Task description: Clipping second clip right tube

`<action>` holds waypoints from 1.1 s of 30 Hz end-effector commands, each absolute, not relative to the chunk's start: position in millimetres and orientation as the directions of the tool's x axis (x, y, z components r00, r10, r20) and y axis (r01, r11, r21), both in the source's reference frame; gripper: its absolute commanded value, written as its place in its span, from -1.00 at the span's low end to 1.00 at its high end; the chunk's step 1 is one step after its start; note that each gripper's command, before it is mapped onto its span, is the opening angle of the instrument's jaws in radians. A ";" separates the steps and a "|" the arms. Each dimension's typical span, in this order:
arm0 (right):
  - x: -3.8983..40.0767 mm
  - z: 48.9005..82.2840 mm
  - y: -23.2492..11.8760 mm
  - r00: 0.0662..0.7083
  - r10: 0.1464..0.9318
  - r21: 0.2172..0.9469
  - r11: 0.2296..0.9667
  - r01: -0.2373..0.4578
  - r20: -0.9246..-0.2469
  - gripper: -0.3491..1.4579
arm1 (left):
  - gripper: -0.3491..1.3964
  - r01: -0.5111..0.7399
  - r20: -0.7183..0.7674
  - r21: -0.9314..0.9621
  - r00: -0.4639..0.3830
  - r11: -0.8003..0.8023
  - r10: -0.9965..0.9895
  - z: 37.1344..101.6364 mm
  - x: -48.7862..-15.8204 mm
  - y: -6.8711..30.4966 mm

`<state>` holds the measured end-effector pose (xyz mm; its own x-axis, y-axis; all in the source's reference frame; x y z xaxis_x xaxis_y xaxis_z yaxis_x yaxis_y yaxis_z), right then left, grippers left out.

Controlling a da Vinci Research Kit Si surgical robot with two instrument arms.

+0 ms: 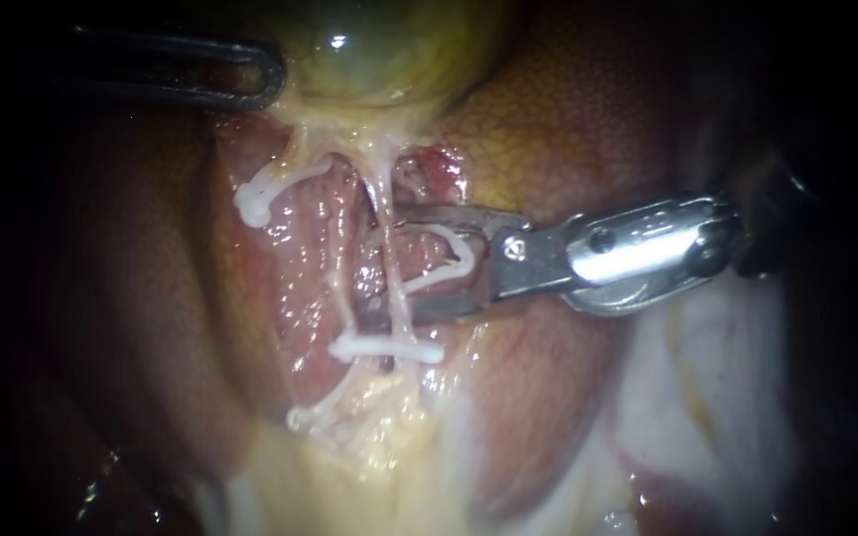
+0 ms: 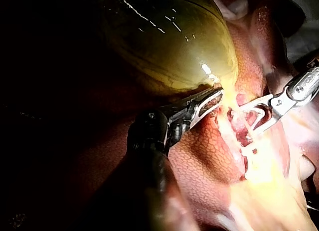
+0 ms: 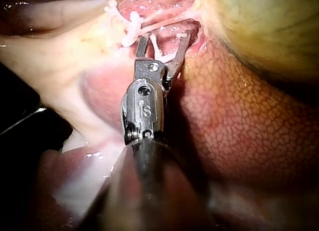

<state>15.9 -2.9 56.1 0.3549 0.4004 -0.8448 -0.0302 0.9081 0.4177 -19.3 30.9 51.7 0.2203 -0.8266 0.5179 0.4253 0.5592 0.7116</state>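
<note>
My right instrument point(image 1: 407, 260), entering from the right of the frame, has its hand spread astride the right tube point(image 1: 379, 184) at centre, pinching an open clip point(image 1: 461, 256). My left instrument point(image 1: 268, 77), upper left, pinches the gallbladder point(image 1: 389, 50).

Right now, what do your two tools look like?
My left instrument has a dark shaft and a slotted silver tip. My right instrument is shiny silver with round pins, two long thin jaws and a dark shaft behind.
</note>
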 end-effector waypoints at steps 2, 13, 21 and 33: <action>15.3 55.8 -2.7 0.354 0.400 0.419 0.908 -0.025 -0.845 -0.09 | -1.00 0.425 0.518 0.712 0.220 0.559 -0.827 51.6 -19.3 30.9; 13.8 54.5 -2.0 0.302 0.561 0.580 0.814 -0.032 -0.771 -0.09 | -1.00 0.425 0.518 0.712 0.220 0.559 -0.827 51.6 -19.3 30.9; 13.3 54.6 -2.1 0.273 0.691 0.711 0.702 -0.033 -0.669 -0.09 | -1.00 0.425 0.518 0.712 0.220 0.559 -0.827 51.7 -19.3 30.9; 13.9 55.2 -2.8 0.240 0.784 0.805 0.594 -0.019 -0.573 -0.09 | -1.00 0.425 0.518 0.711 0.220 0.559 -0.826 51.7 -19.4 30.9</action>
<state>14.0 -2.8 55.2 0.2378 0.7876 -0.5685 -0.0197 0.5891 0.8078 -19.4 30.9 51.7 0.2202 -0.8266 0.5179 0.4254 0.5592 0.7116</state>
